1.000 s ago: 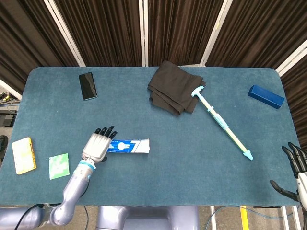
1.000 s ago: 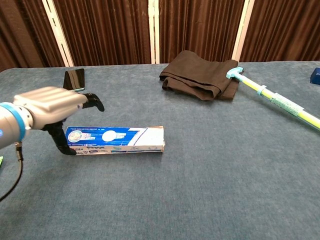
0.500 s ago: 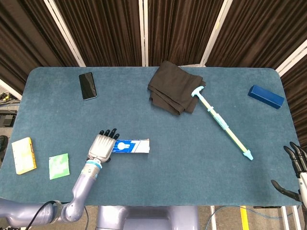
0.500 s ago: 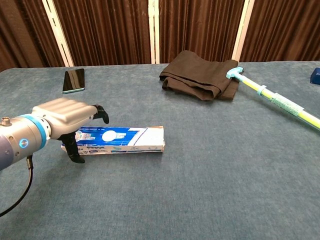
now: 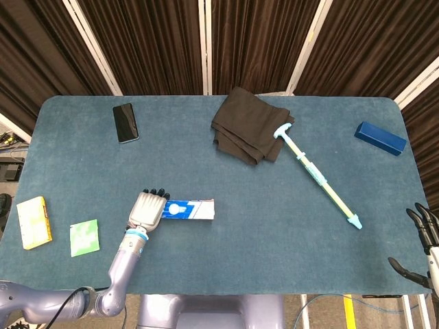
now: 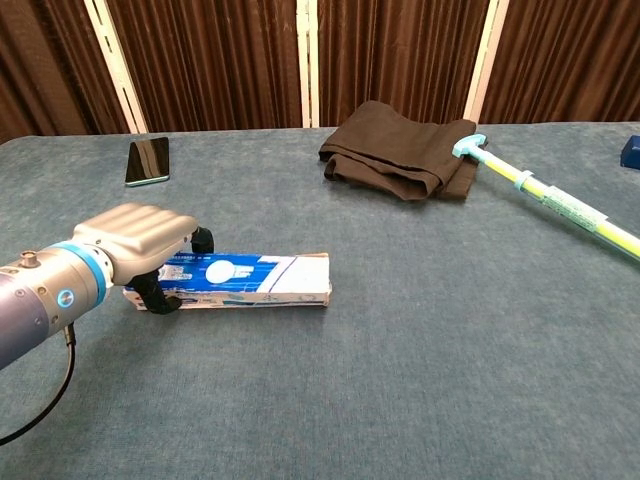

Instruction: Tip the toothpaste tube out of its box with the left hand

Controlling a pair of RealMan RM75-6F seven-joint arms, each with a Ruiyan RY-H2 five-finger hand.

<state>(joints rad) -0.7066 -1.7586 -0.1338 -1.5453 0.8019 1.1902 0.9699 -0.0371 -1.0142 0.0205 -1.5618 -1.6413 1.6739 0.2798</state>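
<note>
Box (image 6: pixel 250 279) end under left hand (image 6: pixel 140 245)

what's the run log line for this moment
left hand: grips box end | box: flat on table | right hand: idle, open

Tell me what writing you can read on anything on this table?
toothpaste box: printing on its blue and white face, too blurred to read.
yellow pack: nothing legible.
green packet: marks too small to read.
blue box: no readable text.
</note>
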